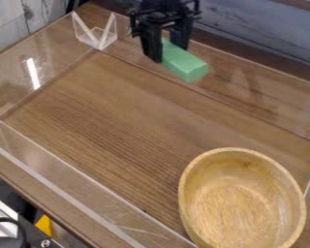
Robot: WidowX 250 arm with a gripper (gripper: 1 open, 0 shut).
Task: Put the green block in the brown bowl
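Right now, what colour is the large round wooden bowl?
Light tan bowl, best seen in the camera view.

A wooden tabletop (119, 116) in warm mid-brown fills most of the view, its grain running across the surface. Clear, glossy strips (28, 73) lie along its left side, catching pale reflections. At the far side, a raised wooden edge (255, 59) borders the table, and beyond it stands a blue-grey surface (274, 24) with faint vertical streaks. In the far left corner there is a patch of pale, wood-grained material (18, 17). Soft light falls over the wood, brightest as whitish glare at the left.
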